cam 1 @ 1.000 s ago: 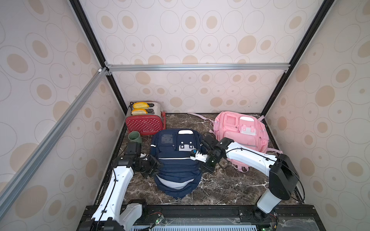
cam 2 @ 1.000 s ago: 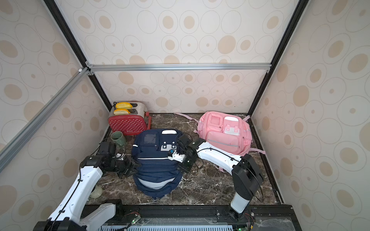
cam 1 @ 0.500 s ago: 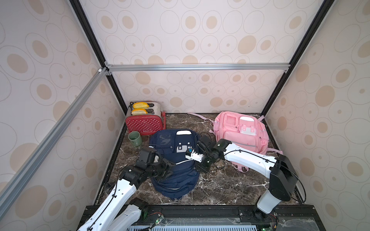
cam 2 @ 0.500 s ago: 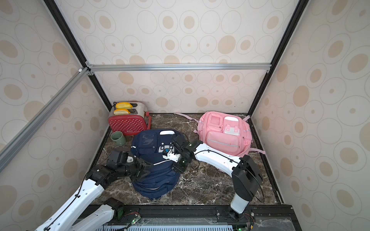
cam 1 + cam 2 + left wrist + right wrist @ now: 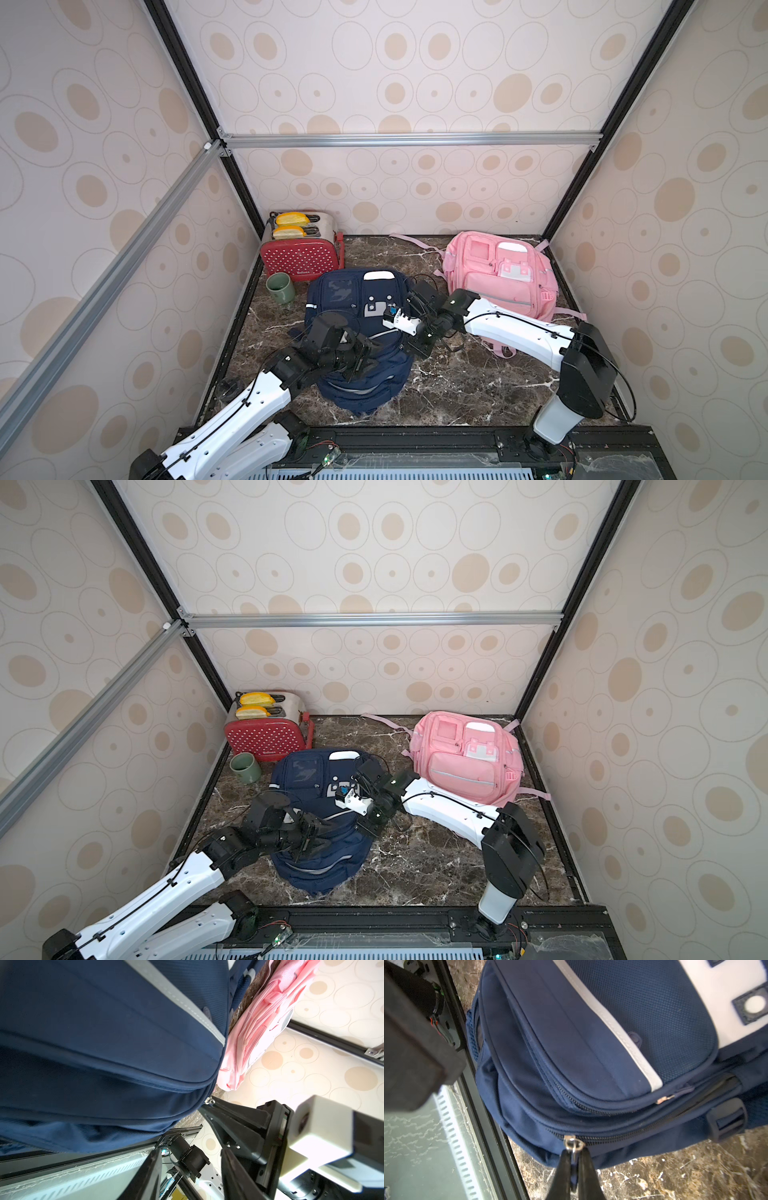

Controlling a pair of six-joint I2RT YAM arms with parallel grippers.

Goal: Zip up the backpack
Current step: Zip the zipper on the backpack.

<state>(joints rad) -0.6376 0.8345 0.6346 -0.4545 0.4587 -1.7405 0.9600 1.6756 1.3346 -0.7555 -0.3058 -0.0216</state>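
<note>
The right gripper (image 5: pixel 574 1154) has its fingers pinched together on the zipper pull (image 5: pixel 572 1144) of the navy backpack (image 5: pixel 591 1043). The navy backpack lies flat on the marble table (image 5: pixel 457 386), directly ahead of those fingertips. The left gripper (image 5: pixel 366 358) hangs over the backpack's lower front with its fingers (image 5: pixel 234 1176) spread apart and nothing between them. Whether they touch the fabric cannot be told. A pink backpack (image 5: pixel 498 274) lies off to the side of the right fingers, apart from the navy one.

Navy backpack (image 5: pixel 571 1053): matt woven cloth (shiny metal zipper pull (image 5: pixel 572 1145)); tabletop (image 5: pixel 457 386) glossy, probably marble.
</note>
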